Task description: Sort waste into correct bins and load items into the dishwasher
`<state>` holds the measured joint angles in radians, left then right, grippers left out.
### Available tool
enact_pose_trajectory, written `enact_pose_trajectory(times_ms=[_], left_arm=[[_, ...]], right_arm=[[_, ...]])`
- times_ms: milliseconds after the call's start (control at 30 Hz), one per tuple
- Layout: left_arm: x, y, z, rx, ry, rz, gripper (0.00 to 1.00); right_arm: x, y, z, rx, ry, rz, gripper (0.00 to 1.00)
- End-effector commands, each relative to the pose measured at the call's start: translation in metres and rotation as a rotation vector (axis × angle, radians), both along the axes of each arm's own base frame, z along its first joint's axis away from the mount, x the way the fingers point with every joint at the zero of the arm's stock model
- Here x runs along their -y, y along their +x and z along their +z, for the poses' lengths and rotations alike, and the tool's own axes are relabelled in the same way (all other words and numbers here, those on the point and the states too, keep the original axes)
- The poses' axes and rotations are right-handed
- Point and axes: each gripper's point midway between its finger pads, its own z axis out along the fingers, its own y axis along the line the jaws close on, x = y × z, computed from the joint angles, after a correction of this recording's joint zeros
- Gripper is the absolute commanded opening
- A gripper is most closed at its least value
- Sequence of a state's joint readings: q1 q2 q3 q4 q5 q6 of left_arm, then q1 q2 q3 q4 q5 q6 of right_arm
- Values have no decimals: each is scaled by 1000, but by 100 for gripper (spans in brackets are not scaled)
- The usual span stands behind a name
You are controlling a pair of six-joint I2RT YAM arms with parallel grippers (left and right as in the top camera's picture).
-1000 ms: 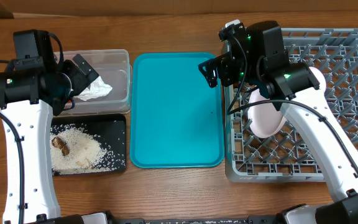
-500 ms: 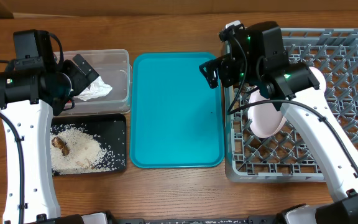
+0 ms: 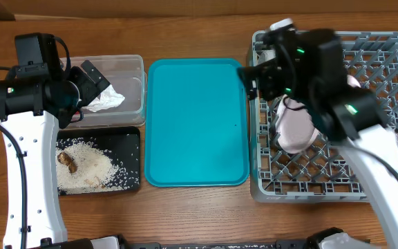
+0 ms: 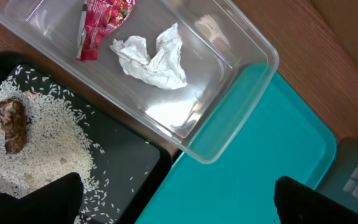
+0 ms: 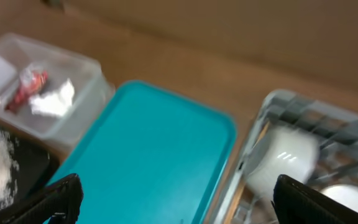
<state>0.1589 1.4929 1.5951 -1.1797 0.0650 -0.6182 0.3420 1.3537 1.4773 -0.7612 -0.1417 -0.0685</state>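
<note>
Waste first: small red crinkly snack wrapper (image 4: 101, 22) and crumpled white paper napkin (image 4: 151, 56) lie apart on the floor of the clear rectangular plastic tub (image 4: 229, 99), which is glossy w/ rounded corners. Just beside it sits the shallow black rectangular tray (image 4: 123, 162). It holds loose white rice (image 4: 48, 137) in a grainy patch, w/ a knobbly brown lump (image 4: 14, 124) on the rice. Flat teal tray (image 3: 195, 121), smooth w/ a raised lip, lies mid wooden table (image 3: 199, 207). It's btwn the bins and the square grey plastic dish rack (image 3: 378, 76), which has a lattice base and upright pegs. Round pale-pink plate (image 3: 296, 131) stands tilted in the rack's left part.

My left gripper (image 4: 179, 202) hangs over the tub/black tray corner, jaws wide apart, nothing btwn them. Only its two dark fingertips (image 4: 55, 199) show, at the bottom edge of the wrist view. Right gripper (image 5: 179, 202) is spread wide too and empty, over the seam btwn teal tray and rack.

Hard to read: right wrist view is blurred throughout. Overhead, the right arm is smeared and covers much of the rack's middle. I see pale rounded shapes in the rack on that blurred view but can't tell which dishes they are. Wrapper is cut off by the top edge of the left wrist view, and overhead the left arm covers part of the tub.
</note>
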Motion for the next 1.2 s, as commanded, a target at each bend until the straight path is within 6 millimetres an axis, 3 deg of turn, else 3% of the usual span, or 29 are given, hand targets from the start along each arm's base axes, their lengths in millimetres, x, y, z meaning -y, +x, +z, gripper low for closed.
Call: enact_pose_trajectory(times_ms=[0,167,333,567,767,900,1167], left_arm=[[-1,2,-1,-2,6,-16,100],[-1,2,-1,-2,6,-16,100],[-1,2,-1,-2,6,-16,100],[-1,2,-1,-2,6,-16,100],[-1,2,-1,-2,6,-16,100],[-1,2,-1,-2,6,-16,100],[-1,2,-1,-2,6,-16,100]], right_arm=[[21,-27,68,198,30,-53,100],[39,-68,116,341,83,-64,100],[67,-106,122,415,100,-116,100],[100,-149,82,474,100,-198,100],[113,-174,48,603,126,-240,100],[115,-176,27,682,149,-247,100],[114,-159,-21,755,227,-260,100]])
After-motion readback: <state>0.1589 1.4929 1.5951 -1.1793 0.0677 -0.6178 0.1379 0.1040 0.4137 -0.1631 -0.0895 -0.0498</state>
